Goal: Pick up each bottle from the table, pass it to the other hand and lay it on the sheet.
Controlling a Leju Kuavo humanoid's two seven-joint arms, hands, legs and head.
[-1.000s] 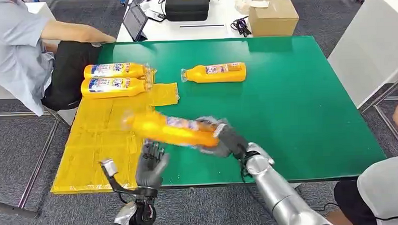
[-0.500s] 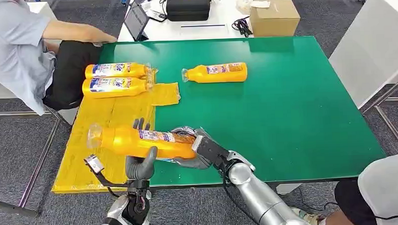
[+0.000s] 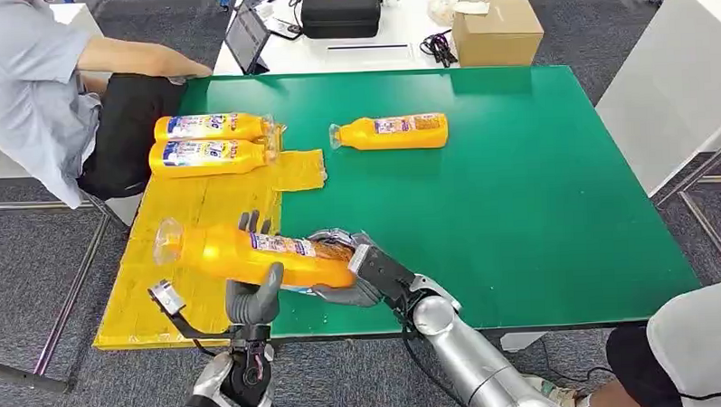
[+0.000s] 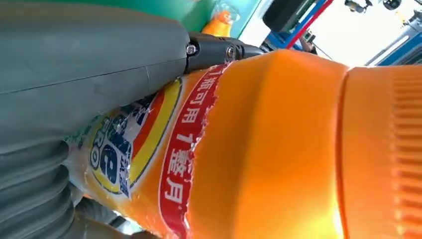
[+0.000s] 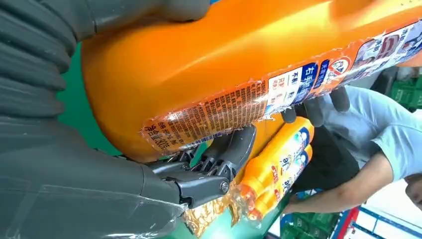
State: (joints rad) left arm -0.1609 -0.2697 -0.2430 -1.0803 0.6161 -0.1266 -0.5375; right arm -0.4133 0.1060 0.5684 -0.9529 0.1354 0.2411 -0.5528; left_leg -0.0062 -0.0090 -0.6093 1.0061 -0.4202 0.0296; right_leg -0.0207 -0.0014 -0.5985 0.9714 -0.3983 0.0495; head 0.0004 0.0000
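Bottle (image 3: 250, 253) lies sideways, gripped by both hands: right hand (image 3: 355, 274) at base, left hand (image 3: 254, 293) mid-body.

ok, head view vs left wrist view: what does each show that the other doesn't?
Head view alone: the yellow sheet with two bottles on it, a third bottle lying on the green table, a seated person, and the right hand gripping the held bottle's base. Left wrist view alone: the red label strip close enough to read. Both: the held bottle and the left hand gripping it.
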